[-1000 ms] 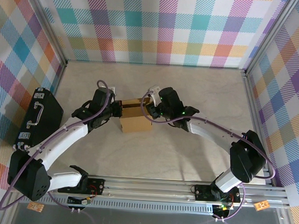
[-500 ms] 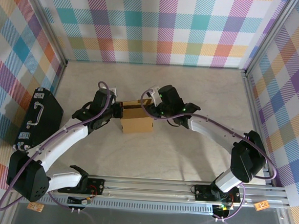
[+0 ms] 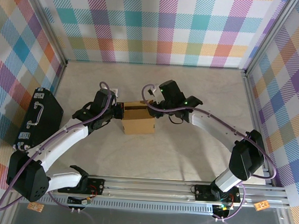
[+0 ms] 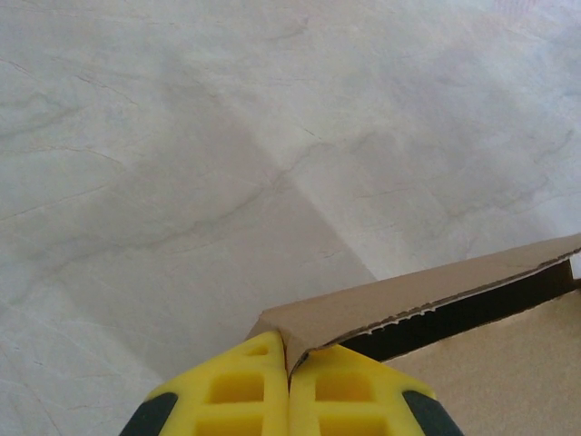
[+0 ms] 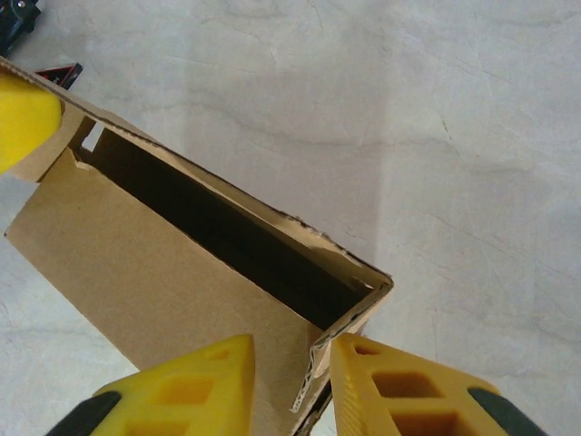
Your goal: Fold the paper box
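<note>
I see the paper box: plain brown corrugated cardboard, partly folded, walls raised, a dark gap open along its far side, held up over mid-table.

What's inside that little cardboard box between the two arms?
The paper box stands slightly open along one edge. Inside looks dark and shadowed, with no contents to make out. Its own cardboard covers the rest of the interior.

Paper box of matt brown corrugated cardboard, cut edges rough and fibrous. Smooth, pale, marble-patterned table. Matt yellow moulded plastic fingertips.
</note>
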